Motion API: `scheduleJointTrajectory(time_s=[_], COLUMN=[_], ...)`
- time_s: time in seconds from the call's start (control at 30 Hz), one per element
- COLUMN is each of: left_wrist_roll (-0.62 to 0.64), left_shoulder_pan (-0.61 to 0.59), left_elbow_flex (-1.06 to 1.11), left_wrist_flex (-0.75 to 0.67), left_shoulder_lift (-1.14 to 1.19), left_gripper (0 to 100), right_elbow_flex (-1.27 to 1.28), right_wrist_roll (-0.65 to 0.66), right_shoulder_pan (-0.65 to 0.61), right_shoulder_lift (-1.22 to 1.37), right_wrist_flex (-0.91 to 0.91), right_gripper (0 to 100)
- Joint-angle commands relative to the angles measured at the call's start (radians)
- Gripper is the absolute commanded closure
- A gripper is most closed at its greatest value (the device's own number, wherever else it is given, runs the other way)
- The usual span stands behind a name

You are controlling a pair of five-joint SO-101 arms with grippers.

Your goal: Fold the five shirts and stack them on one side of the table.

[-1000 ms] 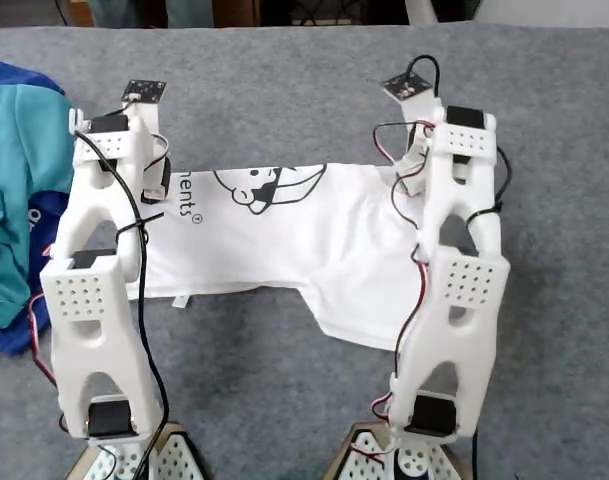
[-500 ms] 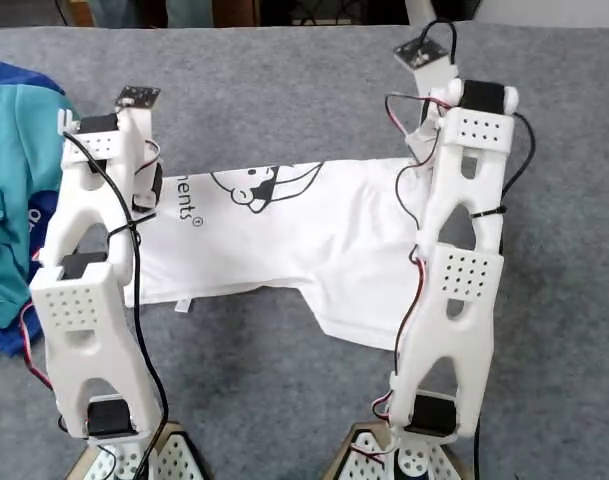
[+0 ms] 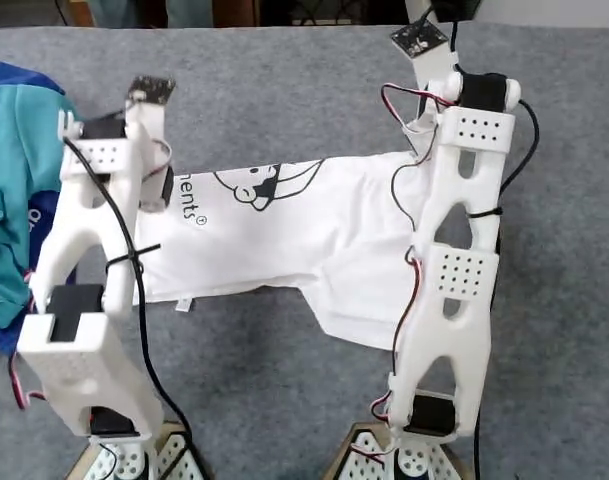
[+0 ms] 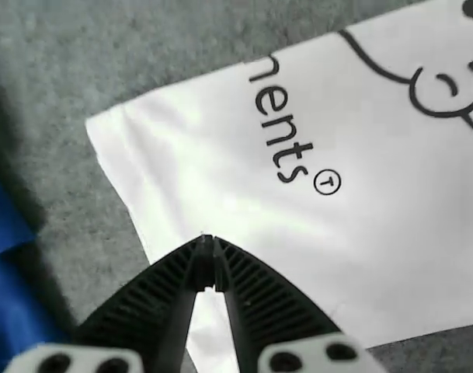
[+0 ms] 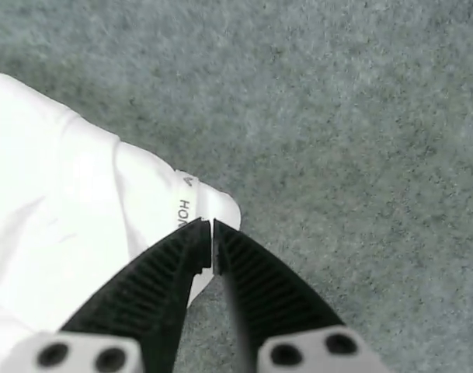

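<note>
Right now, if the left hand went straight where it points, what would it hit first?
Most likely the white cloth T-shirt with black print: the left hand points down at it, close to its edge, though how far above is hard to tell.

- The table [image 3: 284, 90] is covered in grey felt-like cloth with a short, mottled nap.
- Its far edge runs straight across the top of the high view.
- Beyond that edge the room is dark, with a brown wooden piece [image 3: 79, 12] at one end and a pale surface [image 3: 554, 10] at the other.
- The light is soft and even.
</note>
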Motion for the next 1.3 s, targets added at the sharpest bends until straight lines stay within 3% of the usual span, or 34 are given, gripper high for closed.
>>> scheduleJointTrajectory(time_s=[0.0, 0.1, 0.23, 0.3, 0.47, 0.7, 0.8, 1.0, 1.27], left_wrist_roll=[-0.008, -0.008, -0.008, -0.003, -0.002, -0.002, -0.002, -0.002, -0.002], left_shoulder_pan=[0.007, 0.004, -0.002, -0.002, -0.001, -0.001, -0.001, -0.001, -0.002], left_elbow_flex=[0.189, 0.291, 0.323, 0.325, 0.318, 0.318, 0.318, 0.321, 0.254], left_wrist_flex=[-0.157, -0.232, -0.23, -0.23, -0.222, -0.21, -0.21, -0.198, -0.107], left_shoulder_lift=[-0.095, -0.12, -0.132, -0.133, -0.135, -0.135, -0.135, -0.135, -0.135], left_gripper=[97, 97, 97, 97, 97, 97, 97, 97, 97], right_elbow_flex=[-0.004, -0.004, -0.005, -0.002, 0.071, 0.369, 0.409, 0.41, 0.414], right_wrist_roll=[-0.005, 0.012, 0.014, 0.015, 0.015, 0.017, 0.011, 0.038, 0.037], right_shoulder_pan=[-0.018, -0.012, 0.002, 0.005, 0.005, -0.002, 0.005, -0.002, -0.006], right_shoulder_lift=[-0.016, -0.016, -0.018, -0.024, -0.105, -0.318, -0.369, -0.395, -0.394], right_wrist_flex=[0.008, 0.008, 0.009, 0.009, 0.009, 0.005, -0.023, -0.061, -0.086], right_gripper=[98.4, 95.9, 77.3, 73.1, 81.9, 98.5, 91.8, 61.4, 68.7])
